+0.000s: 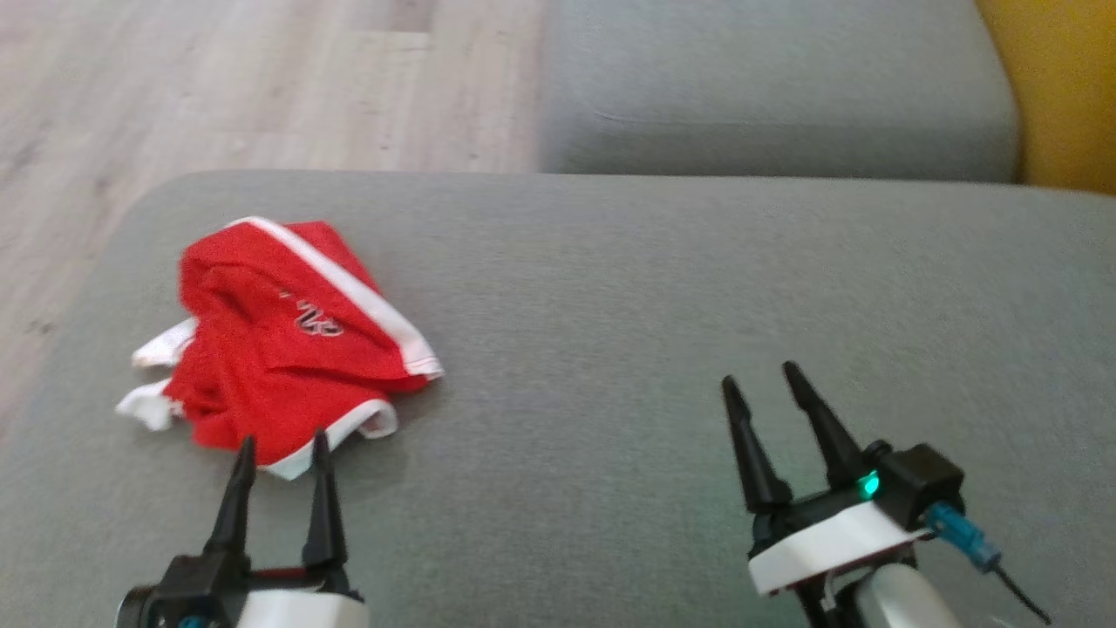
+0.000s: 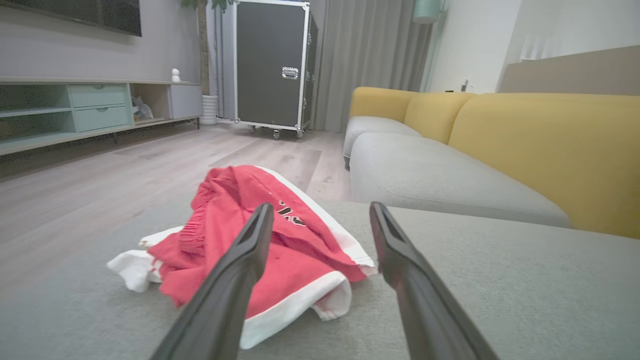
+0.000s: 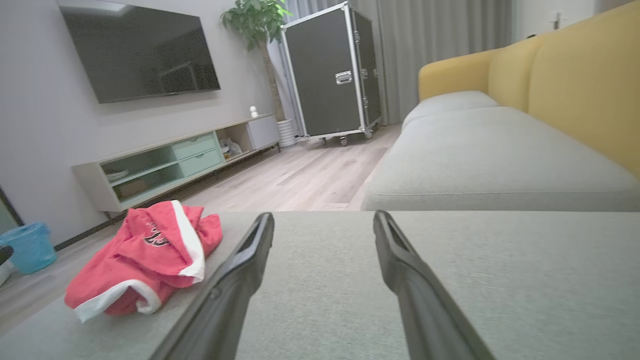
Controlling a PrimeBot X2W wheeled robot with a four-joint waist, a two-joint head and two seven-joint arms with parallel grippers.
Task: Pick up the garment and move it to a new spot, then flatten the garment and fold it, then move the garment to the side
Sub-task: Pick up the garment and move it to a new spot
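Fingers (image 1: 234, 501) were held wide and empty on the left gripper (image 1: 283, 438) and right gripper (image 1: 759, 374), so a thick fold of the red garment (image 1: 288, 340) was best pinched deep.

It was a home living room; a sofa (image 3: 500, 160) with grey seats and yellow backs ran along the right; a flat television (image 3: 140, 55) hung on the left wall above a low cabinet (image 3: 170, 165) with pale green drawers; a potted plant (image 3: 252, 17), grey curtains (image 3: 440, 45) and a black wheeled case (image 3: 332, 75) stood at the far end; the floor (image 3: 300, 180) was pale wood.
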